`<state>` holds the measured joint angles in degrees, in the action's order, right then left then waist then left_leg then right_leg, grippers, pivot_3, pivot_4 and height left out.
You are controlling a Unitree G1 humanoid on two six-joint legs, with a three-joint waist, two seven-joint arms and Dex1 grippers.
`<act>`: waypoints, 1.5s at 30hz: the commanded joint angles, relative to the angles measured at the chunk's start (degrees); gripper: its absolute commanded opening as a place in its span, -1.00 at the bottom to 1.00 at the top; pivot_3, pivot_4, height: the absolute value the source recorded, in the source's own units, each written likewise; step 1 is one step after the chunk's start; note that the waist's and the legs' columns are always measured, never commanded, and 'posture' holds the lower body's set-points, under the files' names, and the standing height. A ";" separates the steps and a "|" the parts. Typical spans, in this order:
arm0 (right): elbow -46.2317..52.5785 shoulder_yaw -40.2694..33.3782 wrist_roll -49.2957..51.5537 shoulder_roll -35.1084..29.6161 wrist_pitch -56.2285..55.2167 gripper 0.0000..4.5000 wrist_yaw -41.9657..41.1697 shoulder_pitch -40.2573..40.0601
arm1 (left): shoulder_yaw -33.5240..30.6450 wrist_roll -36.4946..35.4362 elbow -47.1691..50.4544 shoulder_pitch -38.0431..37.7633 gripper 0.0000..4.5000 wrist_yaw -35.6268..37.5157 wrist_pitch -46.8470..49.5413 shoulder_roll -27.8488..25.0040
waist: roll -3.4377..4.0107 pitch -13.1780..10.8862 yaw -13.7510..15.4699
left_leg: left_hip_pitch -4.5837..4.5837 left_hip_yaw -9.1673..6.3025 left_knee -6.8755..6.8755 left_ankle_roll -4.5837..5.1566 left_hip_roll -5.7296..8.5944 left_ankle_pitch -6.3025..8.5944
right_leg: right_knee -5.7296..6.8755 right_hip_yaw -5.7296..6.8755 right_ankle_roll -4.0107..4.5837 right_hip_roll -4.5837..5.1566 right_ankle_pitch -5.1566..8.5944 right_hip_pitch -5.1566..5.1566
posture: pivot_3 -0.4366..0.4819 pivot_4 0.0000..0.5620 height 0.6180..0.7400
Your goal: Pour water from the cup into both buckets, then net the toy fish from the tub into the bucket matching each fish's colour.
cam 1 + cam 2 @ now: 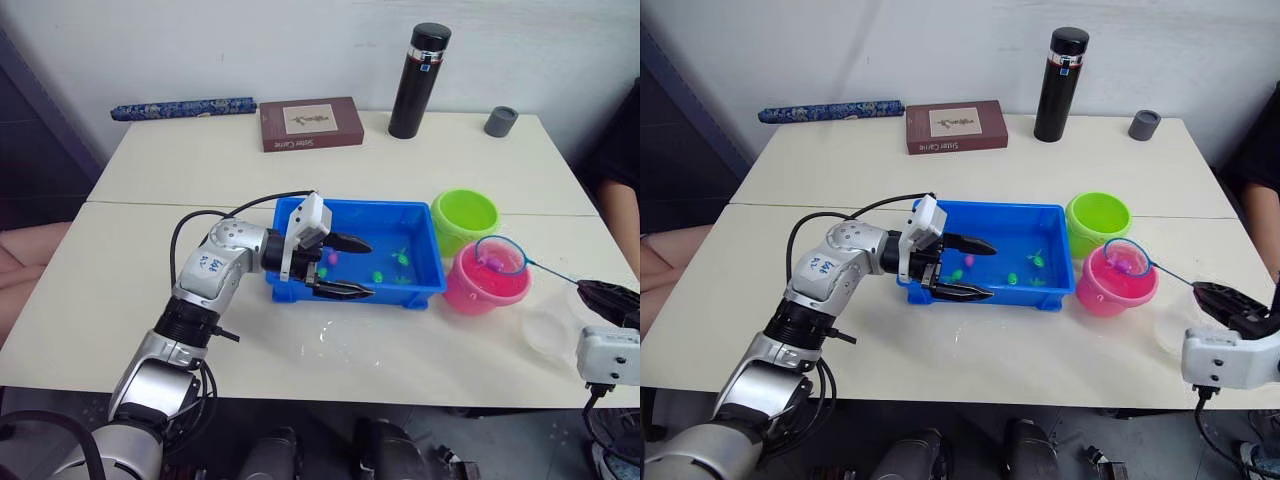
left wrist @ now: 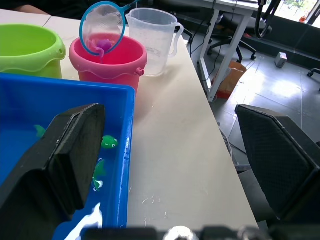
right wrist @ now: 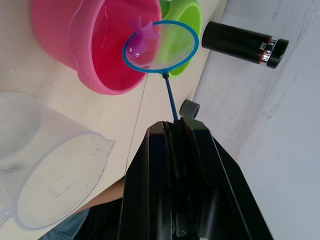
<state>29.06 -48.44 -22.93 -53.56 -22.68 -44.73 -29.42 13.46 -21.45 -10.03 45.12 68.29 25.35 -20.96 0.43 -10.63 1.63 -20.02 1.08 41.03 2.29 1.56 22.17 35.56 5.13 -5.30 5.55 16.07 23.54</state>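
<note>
The right gripper [image 1: 1218, 298] is clamping its two black fingers shut on the thin blue handle of a small net [image 3: 161, 44], and is holding the blue hoop out over the pink bucket [image 1: 487, 280]; a magenta-pink fish [image 3: 141, 37] is lying in the mesh, just above the bucket's mouth; the lime green bucket [image 1: 465, 217] is standing just behind the pink one, touching or nearly touching it; the clear measuring cup [image 3: 47, 170] is sitting on the table [image 1: 150, 240] beside the pink bucket, near the right gripper, and looking empty. The blue tub [image 1: 420, 292] is lying left of both buckets, holding shallow water with several small green fish [image 1: 379, 276] and one pink fish [image 1: 332, 258] scattered in it; the left gripper [image 1: 345, 267] is hovering at the tub's left end with fingers spread wide and nothing between them, one finger [image 2: 60, 155] over the water, the other out past the tub's near rim. Along the table's far edge are standing a tall black flask [image 1: 418, 80] and a small grey cap [image 1: 501, 121]; a brown box [image 1: 310, 123] and a patterned blue roll [image 1: 182, 108] are lying there too.
</note>
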 commanded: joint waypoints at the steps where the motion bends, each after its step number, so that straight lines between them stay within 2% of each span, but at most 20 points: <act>1: 1.02 -0.57 1.36 0.02 -1.78 -1.00 -1.99 -1.74 | -0.81 0.05 0.39 1.27 0.99 0.08 -0.88 0.36 | 0.00 0.00 0.03 | 0.00 0.00 0.00 0.00 0.00 0.00 | 0.00 0.00 0.00 0.00 0.00 0.00 | -0.05 -0.47 1.00; 5: -0.94 -3.01 -3.00 -0.75 -0.04 -1.00 1.08 2.14 | -0.90 0.03 0.68 1.15 0.99 -0.06 -0.73 0.43 | 0.00 0.00 -0.10 | 0.02 0.03 0.01 0.00 0.01 0.00 | 0.01 -0.02 0.00 0.01 0.00 -0.01 | -0.05 -0.47 1.00; 13: 0.45 -1.64 1.00 0.61 -0.79 -1.00 -1.50 1.84 | -1.06 0.33 -0.19 1.63 0.99 -0.10 -1.03 0.66 | 0.00 0.00 0.07 | -0.01 -0.02 0.00 0.00 0.00 0.00 | -0.01 0.03 0.01 0.01 0.00 -0.01 | -0.05 -0.47 1.00; 15: 1.28 -1.54 3.90 1.58 3.13 -1.00 -1.56 3.42 | -1.10 0.34 -0.13 1.64 0.99 -0.08 -0.98 0.64 | 0.00 -0.01 -0.06 | -0.02 -0.01 0.02 0.00 0.01 0.00 | -0.01 0.02 0.00 0.01 0.00 -0.02 | -0.05 -0.47 1.00; 17: 3.80 -0.95 11.75 2.62 11.69 -1.00 -2.74 6.59 | -1.21 0.60 -0.53 1.40 0.99 0.08 -1.10 0.14 | 0.00 0.00 -0.11 | 0.00 -0.01 0.03 0.00 0.00 0.00 | 0.01 0.02 0.00 0.02 0.00 -0.01 | -0.05 -0.47 1.00; 19: 8.11 0.19 22.85 3.90 24.23 -1.00 -4.30 9.30 | -1.60 0.72 -1.23 1.17 0.99 0.19 -0.90 -0.69 | 0.02 -0.01 -0.26 | 0.01 -0.03 0.02 0.00 -0.04 0.00 | 0.02 0.03 0.00 0.00 0.00 -0.01 | -0.05 -0.47 1.00; 22: 10.80 2.40 32.00 1.51 38.71 -1.00 -3.56 16.79 | -2.56 2.23 -2.06 0.36 0.99 -0.31 -2.10 -3.43 | 0.04 -0.02 -0.39 | 0.02 -0.05 0.02 -0.01 -0.11 0.01 | 0.04 0.04 0.03 -0.01 0.00 0.01 | -0.05 -0.47 1.00; 24: 10.63 7.22 38.02 -0.98 46.22 -1.00 -2.26 24.20 | -4.14 2.73 -2.26 -0.59 0.99 -1.49 -1.95 -5.75 | 0.05 -0.03 -0.63 | 0.05 -0.04 0.04 -0.01 -0.10 0.01 | 0.04 0.02 0.04 0.02 0.00 -0.01 | -0.05 -0.47 1.00; 27: 9.70 17.75 41.37 -2.99 53.35 -1.00 -1.82 31.42 | -5.80 3.76 -0.78 -2.95 0.99 -3.26 -1.67 -9.12 | 0.05 -0.02 -0.44 | 0.05 -0.10 0.01 -0.01 -0.11 0.01 | 0.00 0.03 0.08 0.06 -0.01 0.01 | -0.05 -0.47 1.00; 30: 7.64 30.14 41.86 -1.75 58.90 -1.00 0.20 38.59 | -8.00 3.80 2.24 -6.10 0.99 -5.26 -0.05 -12.16 | 0.06 -0.03 -0.40 | -0.04 -0.18 -0.01 -0.04 -0.10 0.02 | -0.01 0.09 0.12 0.08 0.01 0.07 | -0.05 -0.47 1.00; 34: 2.66 44.45 37.31 1.97 60.49 -1.00 2.88 46.49 | -11.11 2.63 8.36 -10.87 0.99 -9.46 4.18 -14.62 | 0.04 -0.05 0.02 | -0.31 -0.40 0.14 -0.03 0.00 0.02 | -0.03 0.29 0.12 0.21 0.01 0.17 | -0.05 -0.47 1.00; 39: -3.31 52.66 29.94 3.14 57.10 -1.00 5.06 50.18 | -13.82 1.17 15.86 -15.75 0.99 -12.63 8.80 -16.41 | 0.04 -0.05 -0.03 | -0.35 -0.55 0.10 0.00 0.14 0.01 | -0.07 0.46 0.10 0.37 0.00 0.15 | -0.05 -0.47 1.00; 45: -11.40 57.77 22.13 4.51 51.06 -1.00 6.97 53.89 | -15.02 0.46 19.22 -17.80 0.99 -14.62 11.16 -17.23 | 0.05 -0.06 -0.40 | -0.36 -0.58 0.11 -0.01 0.15 0.01 | -0.08 0.60 0.10 0.39 0.00 0.12 | -0.05 -0.47 1.00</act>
<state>17.48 9.09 0.74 -49.30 30.57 -37.96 23.50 0.01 -20.04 6.82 27.71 54.28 36.26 -37.34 0.48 -10.68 1.23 -20.38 0.50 41.11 2.27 1.71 22.17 35.48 5.76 -5.20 5.93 16.08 23.67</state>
